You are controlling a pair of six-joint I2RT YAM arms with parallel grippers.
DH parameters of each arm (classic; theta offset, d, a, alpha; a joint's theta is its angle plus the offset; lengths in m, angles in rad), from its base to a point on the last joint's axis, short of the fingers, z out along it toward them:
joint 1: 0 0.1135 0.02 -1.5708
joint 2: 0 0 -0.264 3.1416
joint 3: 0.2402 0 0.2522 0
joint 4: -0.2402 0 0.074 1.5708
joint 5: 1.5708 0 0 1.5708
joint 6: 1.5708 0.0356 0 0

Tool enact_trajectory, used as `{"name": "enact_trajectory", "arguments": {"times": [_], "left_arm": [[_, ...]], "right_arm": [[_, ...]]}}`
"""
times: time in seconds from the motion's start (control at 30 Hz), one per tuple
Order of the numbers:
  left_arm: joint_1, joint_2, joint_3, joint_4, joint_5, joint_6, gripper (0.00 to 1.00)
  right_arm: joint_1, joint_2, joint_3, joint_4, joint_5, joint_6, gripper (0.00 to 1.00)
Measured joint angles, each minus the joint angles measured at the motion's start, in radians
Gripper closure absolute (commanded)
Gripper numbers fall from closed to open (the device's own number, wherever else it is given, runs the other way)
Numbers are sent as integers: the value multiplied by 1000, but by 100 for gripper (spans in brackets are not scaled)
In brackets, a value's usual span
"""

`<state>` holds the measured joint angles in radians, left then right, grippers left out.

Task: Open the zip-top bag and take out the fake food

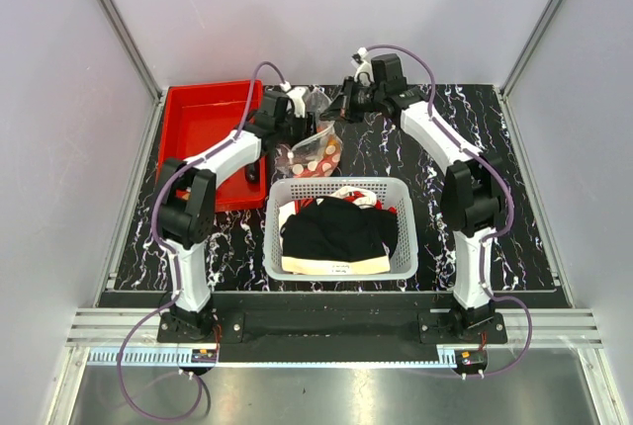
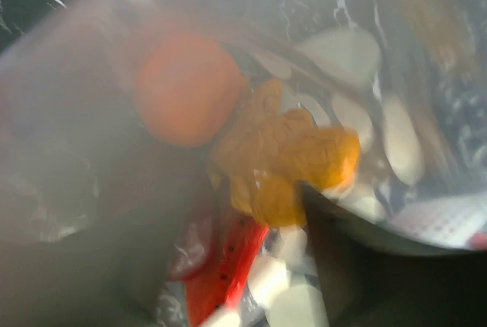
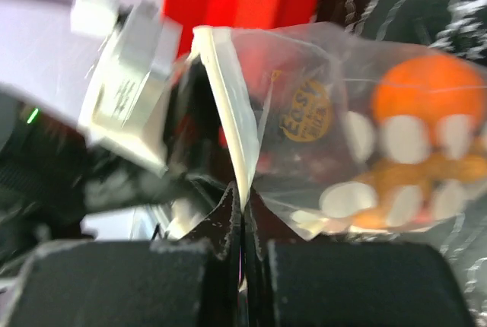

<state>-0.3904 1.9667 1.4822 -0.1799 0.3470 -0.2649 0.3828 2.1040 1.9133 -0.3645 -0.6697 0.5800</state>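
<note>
Here the zip-top bag (image 1: 315, 151) sits at the back of the desk (image 1: 495, 198), just beyond the far rim of the white mesh basket (image 1: 336, 182) and beside the right wall of the red bin (image 1: 198, 133), with its mouth raised between the two arms. The right end effector (image 3: 240, 217) has its fingers pressed together on the white zip strip at the bag's mouth. The left end effector (image 1: 295, 109) is at the opposite side of the mouth, with its fingers apart. Fake food is inside the bag: an orange fruit (image 3: 430, 87), pale discs (image 3: 403, 138), tan-orange lumps (image 2: 293, 152) and a red wedge (image 2: 232, 274). Black clothes (image 1: 331, 227) fill the basket.
</note>
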Motion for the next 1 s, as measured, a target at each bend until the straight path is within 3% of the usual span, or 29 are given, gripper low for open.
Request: {"name": "enact_trajectory", "arguments": {"times": [0.07, 0.33, 0.47, 0.63, 0.9, 1.0], "left_arm": [[-22, 0, 1, -15, -11, -9, 67], [-74, -49, -98, 102, -35, -53, 66], [-70, -82, -108, 122, -29, -29, 70], [-69, -106, -108, 111, -58, -53, 57], [-68, -116, -79, 93, -64, -154, 56], [-66, -115, -40, 74, -65, -191, 56]], "right_arm": [[-16, -1, -34, 37, 26, 0, 100], [-68, -28, -185, 69, 77, -10, 100], [-64, -66, -195, 67, 77, -31, 100], [-62, -97, -142, 56, 76, -44, 100], [-45, -111, -22, -42, 111, -45, 39], [-35, -117, -6, -71, 145, -57, 29]]}}
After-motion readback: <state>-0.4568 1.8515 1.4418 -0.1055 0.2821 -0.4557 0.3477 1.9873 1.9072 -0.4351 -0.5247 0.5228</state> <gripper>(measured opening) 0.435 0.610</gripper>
